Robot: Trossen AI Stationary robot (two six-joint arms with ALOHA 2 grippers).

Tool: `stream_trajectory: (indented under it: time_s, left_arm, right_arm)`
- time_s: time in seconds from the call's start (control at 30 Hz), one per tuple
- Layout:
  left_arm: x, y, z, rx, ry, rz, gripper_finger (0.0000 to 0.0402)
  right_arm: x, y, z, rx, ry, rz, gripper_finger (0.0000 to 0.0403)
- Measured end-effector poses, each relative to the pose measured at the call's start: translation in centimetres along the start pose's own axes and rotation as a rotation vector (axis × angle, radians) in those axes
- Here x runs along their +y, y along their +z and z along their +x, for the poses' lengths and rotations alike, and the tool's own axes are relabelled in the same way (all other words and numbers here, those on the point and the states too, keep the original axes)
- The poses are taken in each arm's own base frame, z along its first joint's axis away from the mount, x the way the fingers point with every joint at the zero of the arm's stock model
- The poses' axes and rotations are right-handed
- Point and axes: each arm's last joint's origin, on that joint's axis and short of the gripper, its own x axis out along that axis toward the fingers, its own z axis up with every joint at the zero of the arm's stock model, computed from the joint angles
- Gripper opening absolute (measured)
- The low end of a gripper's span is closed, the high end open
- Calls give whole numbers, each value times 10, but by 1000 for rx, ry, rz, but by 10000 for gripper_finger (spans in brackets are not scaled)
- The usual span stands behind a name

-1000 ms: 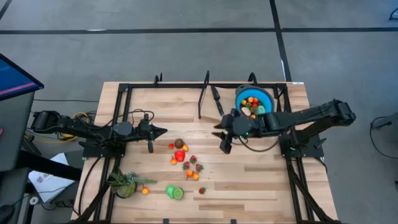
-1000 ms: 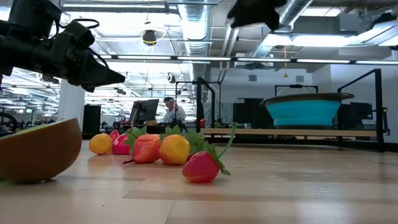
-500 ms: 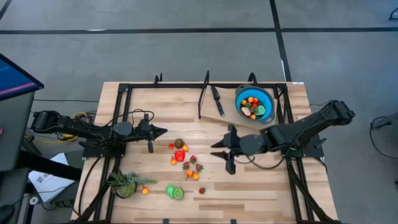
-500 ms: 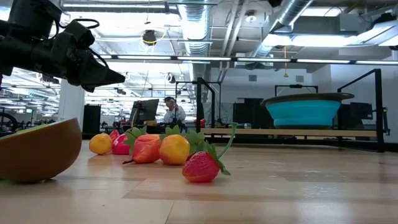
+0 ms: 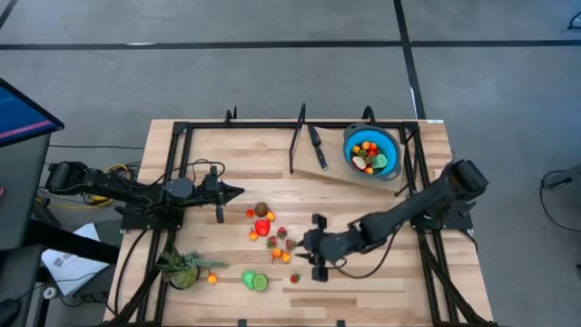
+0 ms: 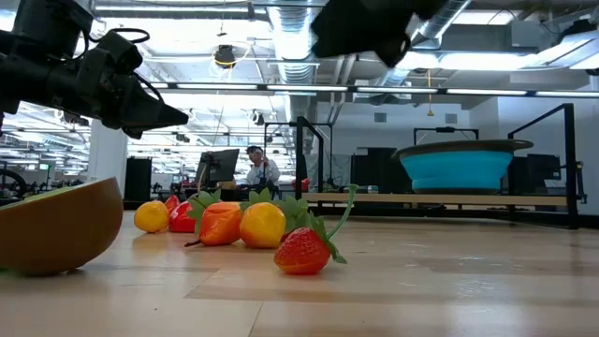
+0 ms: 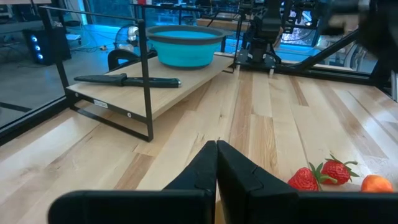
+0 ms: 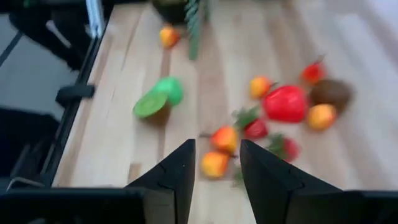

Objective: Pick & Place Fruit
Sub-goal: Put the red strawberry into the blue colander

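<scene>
Several small toy fruits lie loose on the wooden table's middle: red, orange and brown ones, strawberries, and a green one nearer the front edge. More fruits fill the blue bowl on the raised board at the back right. My right gripper hangs open above the cluster's right side, touching nothing. Its wrist view shows two orange fruits on the table below the gap between its fingers. My left gripper waits shut, above the table to the left of the cluster.
A black-handled knife lies on the raised board beside the bowl. A spiky green plant sits at the front left with an orange fruit beside it. A black metal frame runs along the table's edges.
My right gripper has swung from beside the bowl toward the table's near edge and left, sinking toward the fruit cluster. Its fingers stay equally far apart. The fruits have not moved.
</scene>
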Motion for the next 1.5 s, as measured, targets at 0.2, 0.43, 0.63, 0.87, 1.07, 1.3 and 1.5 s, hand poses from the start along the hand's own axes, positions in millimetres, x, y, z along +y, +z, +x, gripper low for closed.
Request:
stream_trajectory:
  time_s: [0.2,0.43,0.63,0.87,1.07,1.3,1.5]
  left_arm:
    - [0,0,0,2,0,1,1]
    - [0,-1,0,5,1,2,1]
    - [0,-1,0,6,0,2,1]
    - [0,-1,0,6,1,2,1]
    - [0,-1,0,6,0,2,1]
    - [0,-1,0,6,0,2,1]
    - [0,-1,0,6,0,2,1]
  right_arm:
    - [8,-25,31,119,79,86,120]
    - [9,-48,56,262,167,218,118]
    - [14,-58,63,316,212,245,117]
    - [14,-58,63,312,212,245,117]
    - [12,-57,64,309,205,249,117]
    - [7,-63,72,330,184,252,117]
    - [7,-68,75,344,176,249,116]
